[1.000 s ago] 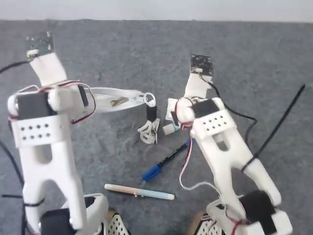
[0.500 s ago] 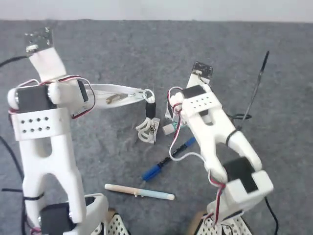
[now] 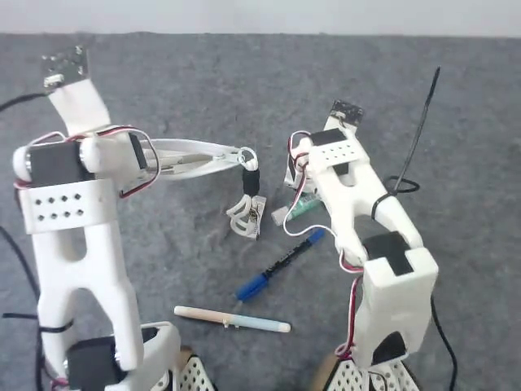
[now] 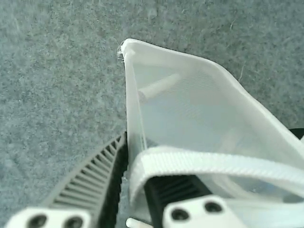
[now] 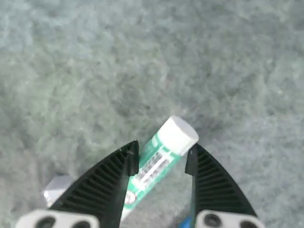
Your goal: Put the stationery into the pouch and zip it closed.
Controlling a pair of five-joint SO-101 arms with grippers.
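Left gripper (image 4: 137, 171): jaws pinching edge of pouch (image 3: 199, 156), left of surface centre; pale items show through mesh. Black tab with white loops (image 3: 248, 208) at pouch's end nearest right arm.

Right gripper (image 5: 161, 152): jaws spread, one each side of green glue stick (image 5: 154, 166) lying on surface near centre, white cap past fingertips.

Blue pen (image 3: 281, 262) just beside glue stick, toward near edge. Pale pen (image 3: 232, 318) nearer that edge, apart from blue pen.
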